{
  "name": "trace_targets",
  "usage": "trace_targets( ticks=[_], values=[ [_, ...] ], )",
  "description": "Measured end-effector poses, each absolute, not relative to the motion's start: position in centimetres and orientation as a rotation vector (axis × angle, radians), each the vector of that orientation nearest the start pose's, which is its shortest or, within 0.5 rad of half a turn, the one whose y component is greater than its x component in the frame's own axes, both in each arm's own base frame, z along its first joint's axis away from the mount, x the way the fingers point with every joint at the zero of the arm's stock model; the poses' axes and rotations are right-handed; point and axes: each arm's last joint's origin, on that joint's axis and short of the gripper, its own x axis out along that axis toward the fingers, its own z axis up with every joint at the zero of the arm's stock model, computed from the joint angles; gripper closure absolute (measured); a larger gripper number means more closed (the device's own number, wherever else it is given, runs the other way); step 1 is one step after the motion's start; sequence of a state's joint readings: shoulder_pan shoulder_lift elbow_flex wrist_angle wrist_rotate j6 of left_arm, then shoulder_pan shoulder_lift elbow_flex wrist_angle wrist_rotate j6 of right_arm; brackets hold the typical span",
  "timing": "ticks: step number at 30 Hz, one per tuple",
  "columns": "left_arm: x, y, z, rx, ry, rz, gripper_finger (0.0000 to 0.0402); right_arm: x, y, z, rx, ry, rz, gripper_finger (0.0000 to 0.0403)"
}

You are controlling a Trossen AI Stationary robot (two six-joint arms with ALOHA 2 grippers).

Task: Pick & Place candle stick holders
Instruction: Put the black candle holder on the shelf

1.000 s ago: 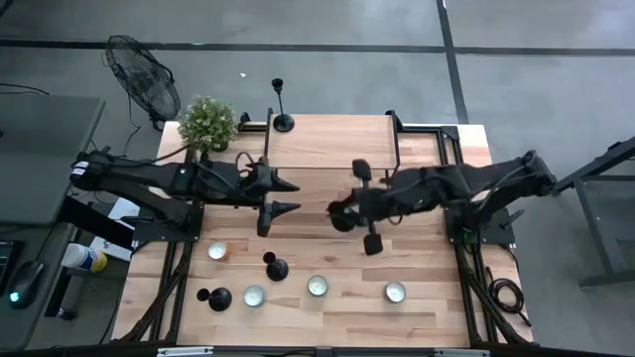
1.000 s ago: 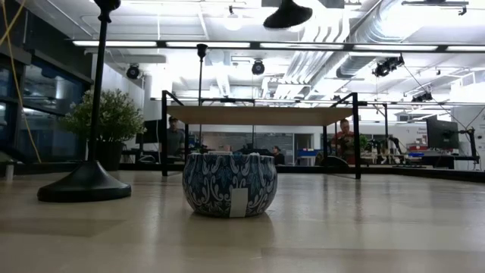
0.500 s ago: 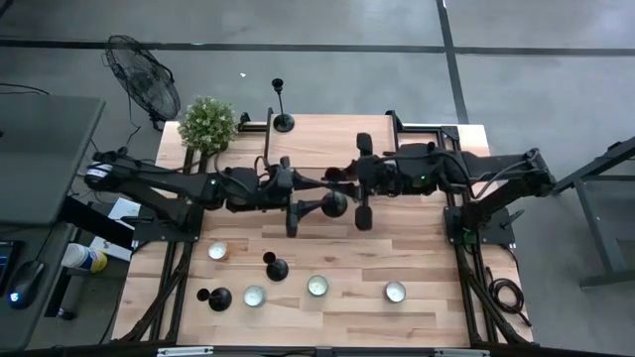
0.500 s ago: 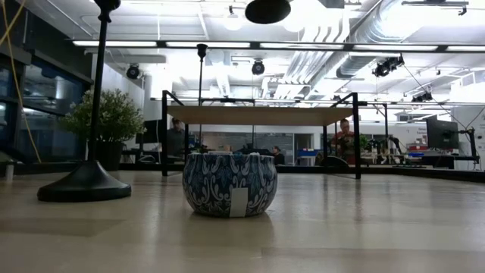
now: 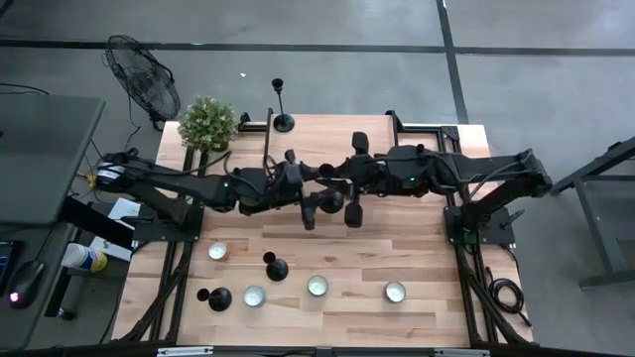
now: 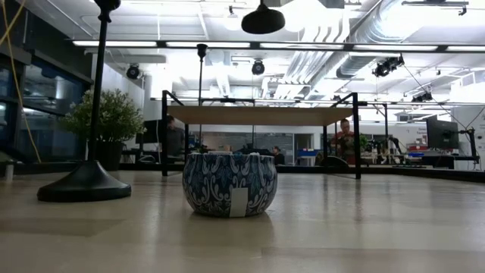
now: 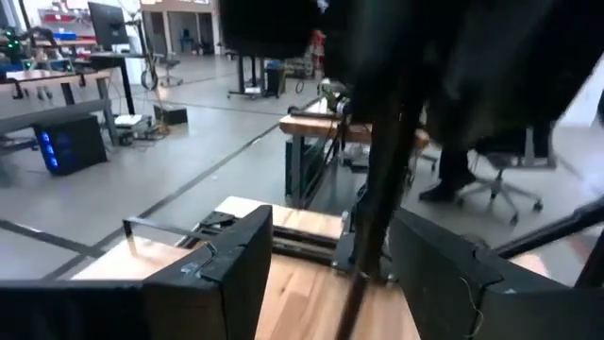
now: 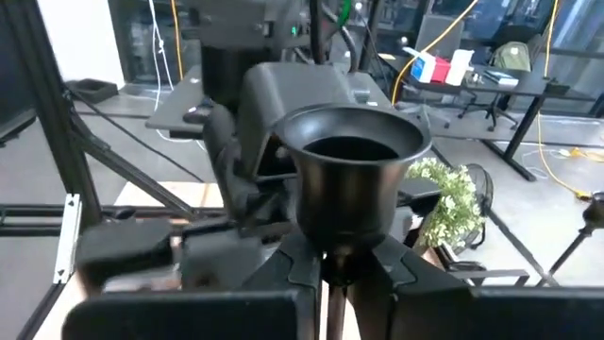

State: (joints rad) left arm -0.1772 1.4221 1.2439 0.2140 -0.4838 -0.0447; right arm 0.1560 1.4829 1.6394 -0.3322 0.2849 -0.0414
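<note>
Candle stick holder (image 8: 351, 179): stem clamped in right gripper (image 8: 330, 274), held mid-air between arms, seemingly for handover; left gripper (image 7: 326, 255) parted around stem.

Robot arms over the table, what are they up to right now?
The two arms meet above the middle of the table, handing over a black candle stick holder. The right claw is shut on its thin stem just under the cup. The left claw straddles the same stem with its fingers apart, not yet clamped. Two more black holders stand near the front among small tealight candles, and another stands at the back edge.
</note>
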Motion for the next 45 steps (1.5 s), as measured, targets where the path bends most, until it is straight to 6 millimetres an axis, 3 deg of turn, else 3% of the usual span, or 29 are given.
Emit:
trace_targets(
  ticks=[5, 12, 18, 22, 31, 45],
  values=[
    [32.62, -4.44, 38.8, -0.024, 0.013, 0.321, 0.023, 32.19, 3.97, 44.71, -0.067, 0.17, -0.163, 0.0361],
    [32.17, -5.07, 38.93, -0.013, 0.025, 0.384, 0.0316, 32.11, 3.86, 44.74, -0.069, 0.172, -0.177, 0.0381],
    [32.13, -5.04, 38.95, -0.014, 0.026, 0.389, 0.0387, 32.1, 3.81, 44.7, -0.068, 0.176, -0.183, 0.0371],
    [32.14, -5.04, 38.94, -0.016, 0.027, 0.386, 0.0385, 32.09, 3.82, 44.7, -0.069, 0.176, -0.186, 0.0355],
    [32.14, -4.99, 38.86, -0.012, 0.035, 0.39, 0.0392, 32.08, 3.84, 44.69, -0.069, 0.178, -0.181, 0.0368],
    [32.06, -4.86, 38.48, 0.005, 0.072, 0.434, 0.0395, 31.42, 3.78, 45.15, -0.038, 0.168, -0.182, 0.0221]
  ],
)
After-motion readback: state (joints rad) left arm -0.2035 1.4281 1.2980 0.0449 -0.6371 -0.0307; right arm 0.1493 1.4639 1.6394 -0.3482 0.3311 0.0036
